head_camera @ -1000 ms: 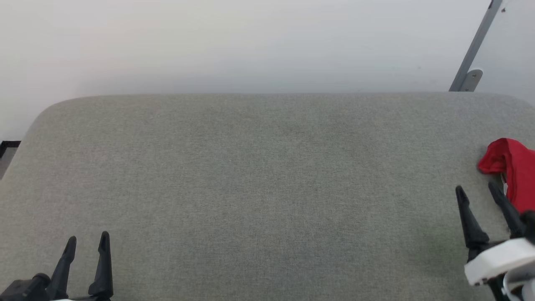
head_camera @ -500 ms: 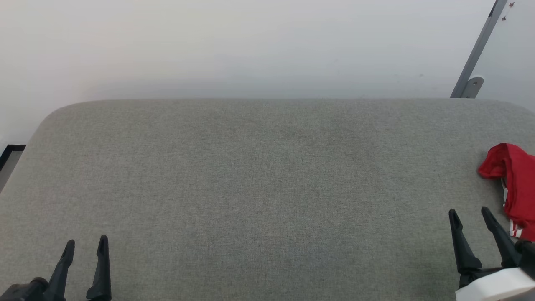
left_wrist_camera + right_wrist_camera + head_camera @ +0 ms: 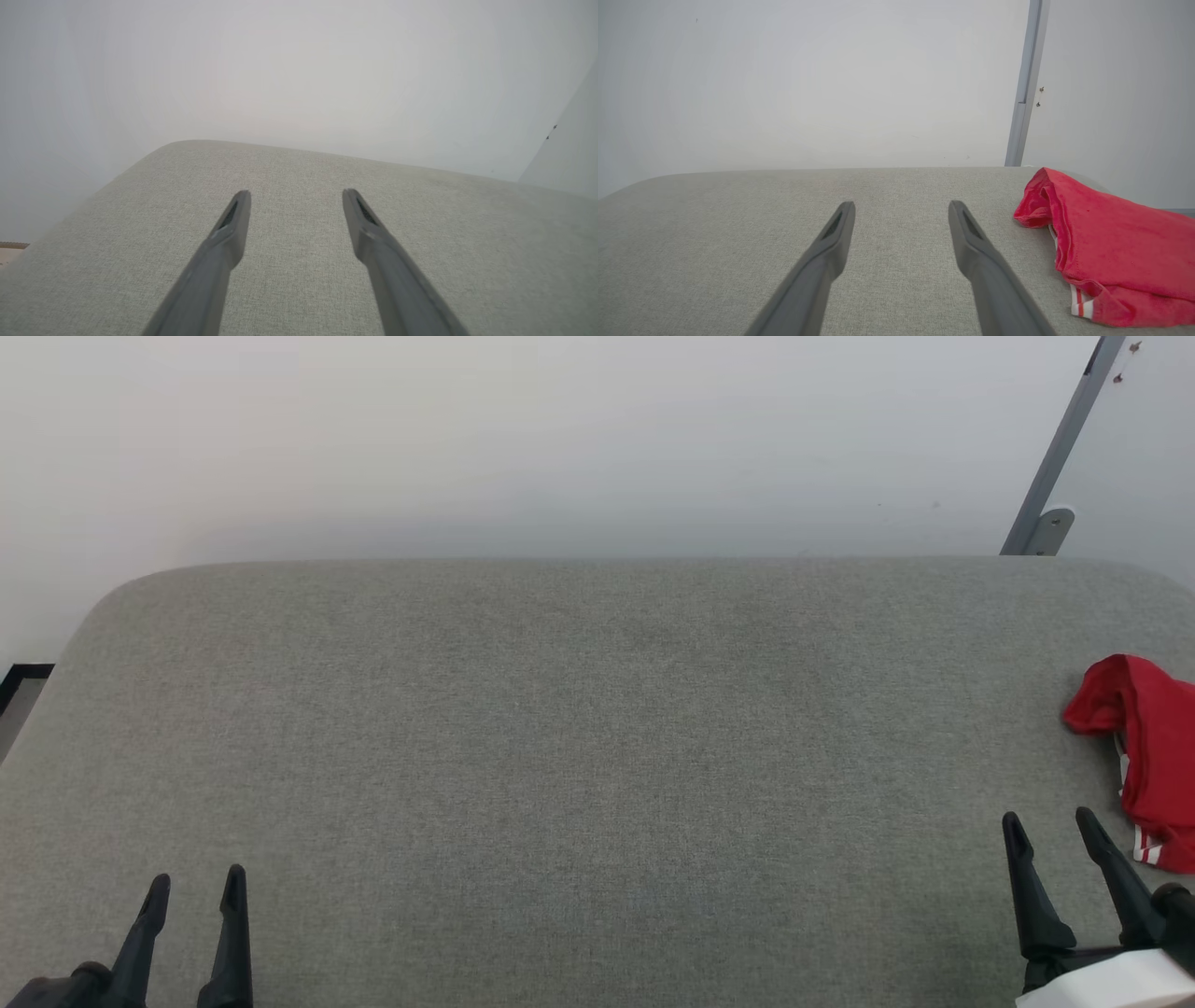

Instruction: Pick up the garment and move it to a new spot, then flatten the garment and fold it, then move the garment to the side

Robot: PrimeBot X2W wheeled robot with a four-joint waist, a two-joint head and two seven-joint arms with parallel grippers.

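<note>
Noted garment [image 3: 1144,747] bunched at right edge of head view, lying on grey padded surface [image 3: 579,737]. Found left gripper [image 3: 198,875] at lower left, fingers parted, holding nothing. Found right gripper [image 3: 1047,818] at lower right, likewise parted and empty, just beside garment, not touching

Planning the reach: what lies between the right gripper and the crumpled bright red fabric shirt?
Bare grey woven cushion, nothing else, between the right gripper and the bright red fabric shirt; the right wrist view shows it.
</note>
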